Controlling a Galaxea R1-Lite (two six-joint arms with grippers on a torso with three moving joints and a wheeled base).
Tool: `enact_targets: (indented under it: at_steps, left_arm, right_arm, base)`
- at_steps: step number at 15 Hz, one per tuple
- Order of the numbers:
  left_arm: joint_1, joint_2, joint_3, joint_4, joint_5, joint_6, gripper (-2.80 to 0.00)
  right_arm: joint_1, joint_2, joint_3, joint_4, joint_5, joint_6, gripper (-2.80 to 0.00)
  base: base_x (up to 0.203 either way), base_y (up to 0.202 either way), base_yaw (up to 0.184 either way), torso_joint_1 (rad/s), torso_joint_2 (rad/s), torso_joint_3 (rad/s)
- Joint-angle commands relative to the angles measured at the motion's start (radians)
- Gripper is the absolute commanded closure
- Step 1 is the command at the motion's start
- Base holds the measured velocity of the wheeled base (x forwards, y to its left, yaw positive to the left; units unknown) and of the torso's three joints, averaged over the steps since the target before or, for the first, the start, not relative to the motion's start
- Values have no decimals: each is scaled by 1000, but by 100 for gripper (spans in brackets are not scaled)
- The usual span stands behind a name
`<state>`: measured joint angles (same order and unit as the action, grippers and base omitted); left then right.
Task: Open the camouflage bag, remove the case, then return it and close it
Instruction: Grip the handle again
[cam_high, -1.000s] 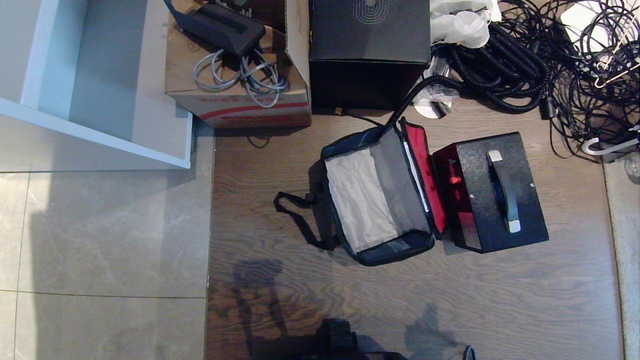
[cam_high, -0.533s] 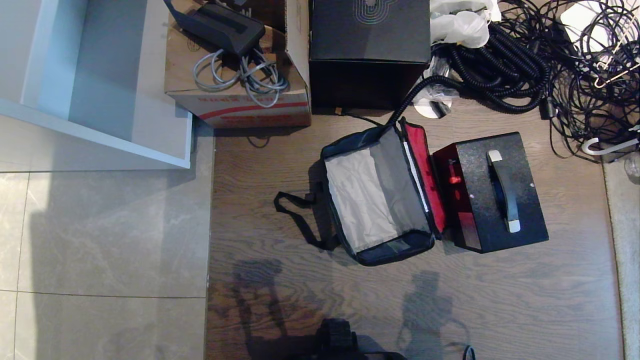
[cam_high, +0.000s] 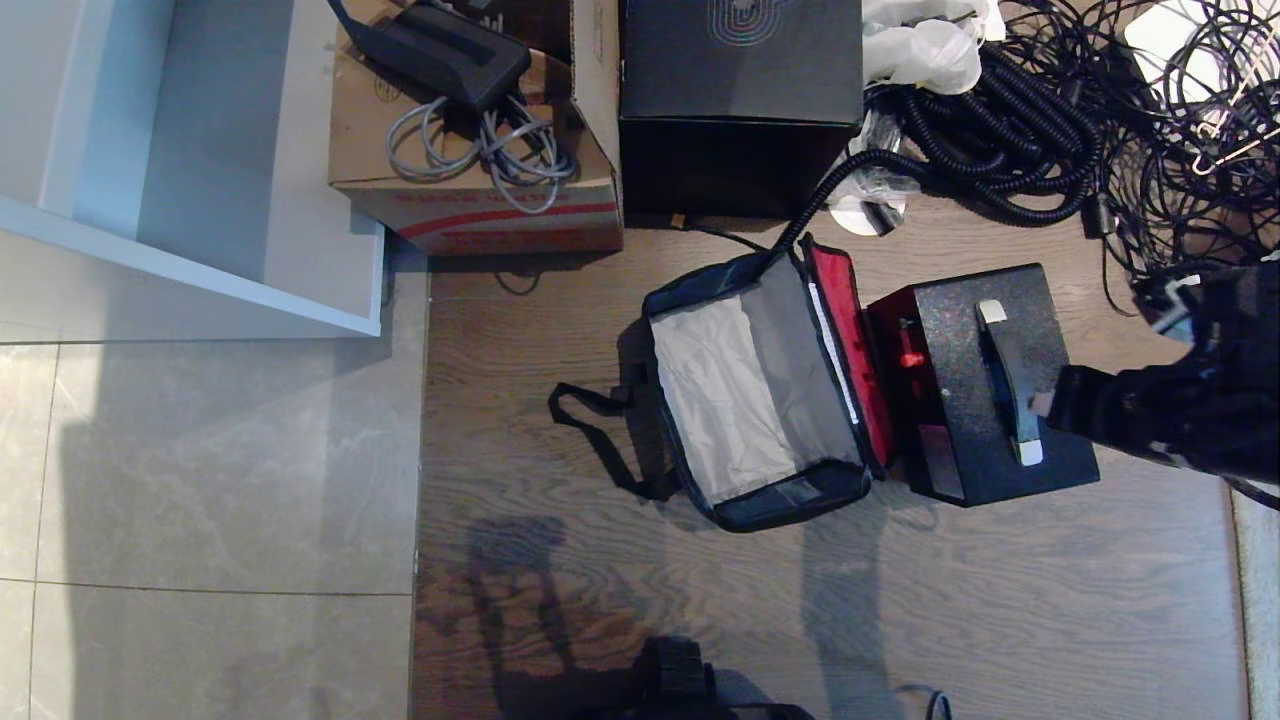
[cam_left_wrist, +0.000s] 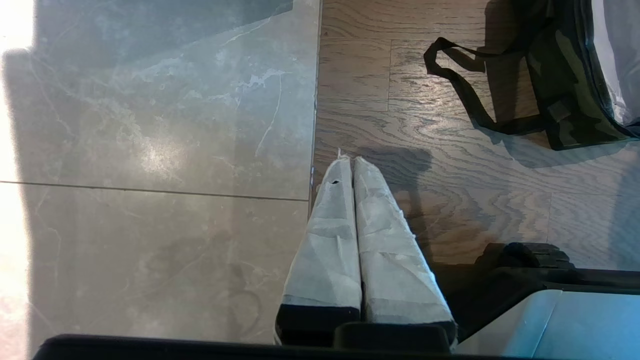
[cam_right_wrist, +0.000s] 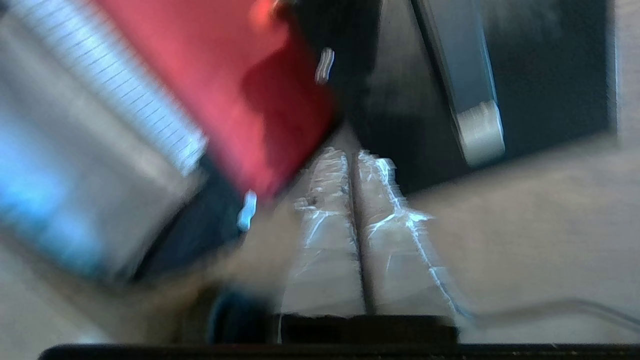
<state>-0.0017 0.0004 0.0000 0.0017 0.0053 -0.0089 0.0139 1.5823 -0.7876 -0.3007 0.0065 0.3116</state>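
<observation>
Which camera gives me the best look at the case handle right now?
The head view: the whole handle shows on top of the case, from one silver end to the other, though the right arm reaches in beside it. The right wrist view gives only a blurred stretch and one silver end. The left wrist view misses it.

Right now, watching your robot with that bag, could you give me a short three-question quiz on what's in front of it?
1. True or false: the case sits inside the camouflage bag.
2. The right gripper has its fingers: A open wide, B shut, C clamped on the handle.
3. Fill in: the bag's raised lid shows a ____ lining.

Key
1. False: it stands on the floor beside the open bag.
2. B: shut on nothing; the left gripper is shut too, parked over the floor.
3. Red.
</observation>
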Motion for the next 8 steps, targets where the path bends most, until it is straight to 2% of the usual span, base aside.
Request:
enact_targets:
  at_steps: [1, 2, 4, 7, 8]
  left_arm:
    - [0, 0, 0, 0, 0, 0, 0]
    - [0, 0, 0, 0, -1, 0, 0]
    - [0, 0, 0, 0, -1, 0, 0]
    - [0, 0, 0, 0, 1, 0, 0]
    - [0, 0, 0, 0, 1, 0, 0]
  right_arm:
    - [-24, 278, -110, -119, 7, -18, -280]
    - [-28, 292, -154, -132, 9, -66, -280]
    - [-32, 293, -195, -130, 4, -221, -280]
    - [-31, 257, -204, -166, -6, -386, -280]
    - [-31, 246, -180, -174, -38, -464, -280]
  base:
    - [0, 0, 0, 0, 0, 0]
    - [0, 0, 0, 0, 0, 0]
    - [0, 0, 0, 0, 0, 0]
    - [0, 0, 0, 0, 0, 0]
    - [0, 0, 0, 0, 0, 0]
